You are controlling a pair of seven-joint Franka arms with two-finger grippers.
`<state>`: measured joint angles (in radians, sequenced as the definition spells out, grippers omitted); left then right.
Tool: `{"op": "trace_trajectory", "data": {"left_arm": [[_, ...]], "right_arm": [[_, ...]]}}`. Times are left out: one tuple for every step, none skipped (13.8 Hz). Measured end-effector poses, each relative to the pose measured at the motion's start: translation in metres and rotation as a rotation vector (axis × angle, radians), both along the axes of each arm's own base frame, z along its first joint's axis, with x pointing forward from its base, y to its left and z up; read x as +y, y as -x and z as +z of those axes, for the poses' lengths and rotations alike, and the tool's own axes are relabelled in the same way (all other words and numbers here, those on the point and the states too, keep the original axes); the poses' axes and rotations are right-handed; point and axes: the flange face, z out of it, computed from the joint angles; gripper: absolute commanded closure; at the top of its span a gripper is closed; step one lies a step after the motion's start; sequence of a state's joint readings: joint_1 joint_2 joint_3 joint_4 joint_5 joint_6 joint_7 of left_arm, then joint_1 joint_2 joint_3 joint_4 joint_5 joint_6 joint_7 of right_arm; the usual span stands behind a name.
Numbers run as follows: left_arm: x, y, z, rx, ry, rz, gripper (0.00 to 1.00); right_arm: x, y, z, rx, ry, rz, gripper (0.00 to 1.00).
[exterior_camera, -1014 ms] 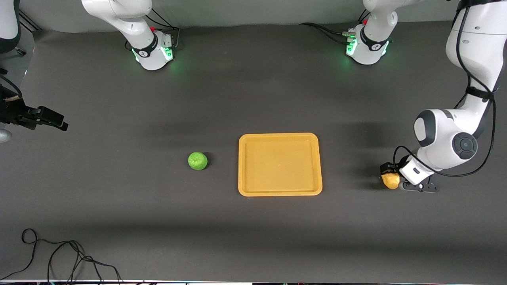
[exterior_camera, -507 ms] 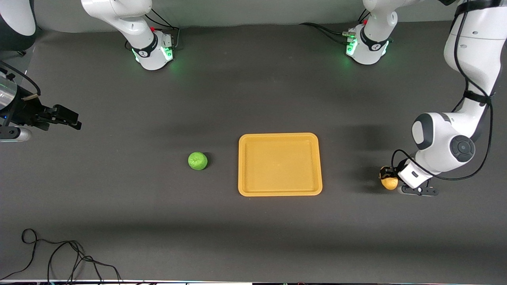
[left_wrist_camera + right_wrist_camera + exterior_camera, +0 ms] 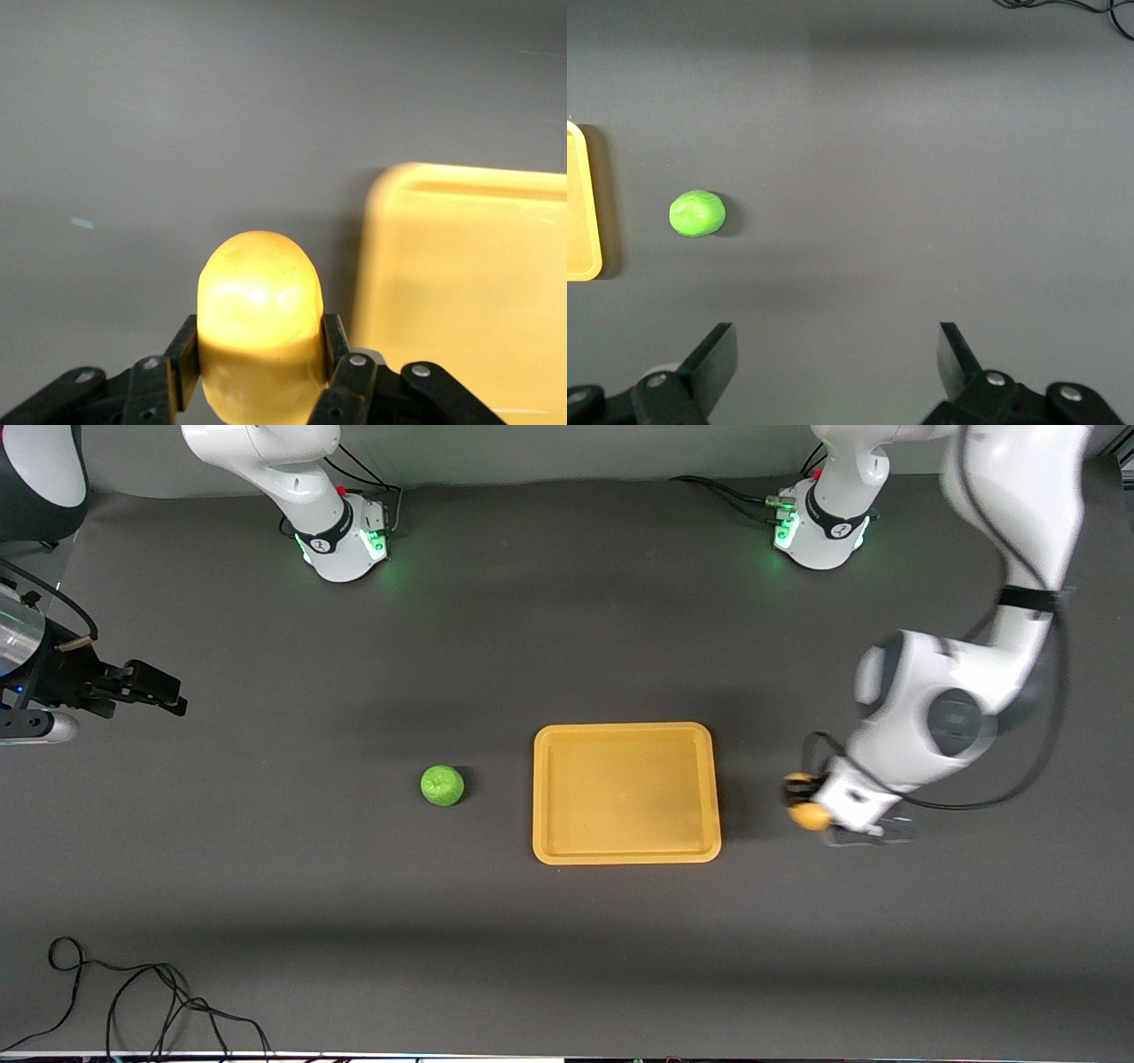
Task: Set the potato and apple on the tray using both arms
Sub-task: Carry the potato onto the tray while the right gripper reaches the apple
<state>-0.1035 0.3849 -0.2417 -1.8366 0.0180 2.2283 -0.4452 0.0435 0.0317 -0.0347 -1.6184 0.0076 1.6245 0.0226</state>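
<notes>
Nearest the camera, a loose black cable (image 3: 168, 970) is lying along the bottom of the frame. It's well apart from everything, so I'm not worrying about it.

Mid-frame is where it could go wrong. The left gripper (image 3: 802, 802) is clamping the potato (image 3: 810, 816) between its fingers, over bare table just beside the short edge of the tray (image 3: 625, 855) at the left arm's end. In the left wrist view the fingers are only pinching the lower sides of a rounded, lumpy thing, so I'm guessing it could squirt out if the arm is jerking. If it's riding low, it could clip the raised rim and shove the tray. The tray is sitting empty in the middle of the frame, so there's lots of landing room.

The apple (image 3: 442, 786) is resting on the table beside the tray, toward the right arm's end. It's round, so a sloppy touch could be sending it rolling.

Higher up, the right gripper (image 3: 164, 698) is hovering at the frame's edge over the right arm's end of the table, fingers wide apart, with open mat between it and the apple.
</notes>
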Motion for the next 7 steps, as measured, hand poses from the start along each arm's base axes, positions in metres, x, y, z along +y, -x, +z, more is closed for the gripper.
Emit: {"op": "trace_trajectory", "data": {"left_arm": [[-0.038,0.011,-0.002,0.007,0.001,0.003,0.97],[-0.069,0.023,-0.011,0.021,-0.001,0.000,0.97],[-0.093,0.033,-0.023,0.041,-0.005,-0.005,0.96],[-0.112,0.039,-0.039,0.061,-0.011,-0.008,0.96],[-0.122,0.042,-0.056,0.080,-0.022,-0.012,0.96],[-0.124,0.041,-0.071,0.093,-0.036,-0.015,0.96],[-0.122,0.039,-0.082,0.102,-0.047,-0.016,0.96]], "right_arm": [[0.003,0.000,-0.001,0.002,0.000,0.000,0.00],[0.010,-0.001,-0.003,0.005,0.000,-0.004,0.00],[0.020,-0.001,-0.005,0.008,0.001,-0.012,0.00],[0.037,-0.002,-0.007,0.011,0.002,-0.021,0.00],[0.058,-0.002,-0.011,0.013,0.002,-0.034,0.00],[0.084,-0.002,-0.014,0.007,0.003,-0.052,0.00],[0.112,0.000,-0.017,0.000,0.003,-0.069,0.00]]}}
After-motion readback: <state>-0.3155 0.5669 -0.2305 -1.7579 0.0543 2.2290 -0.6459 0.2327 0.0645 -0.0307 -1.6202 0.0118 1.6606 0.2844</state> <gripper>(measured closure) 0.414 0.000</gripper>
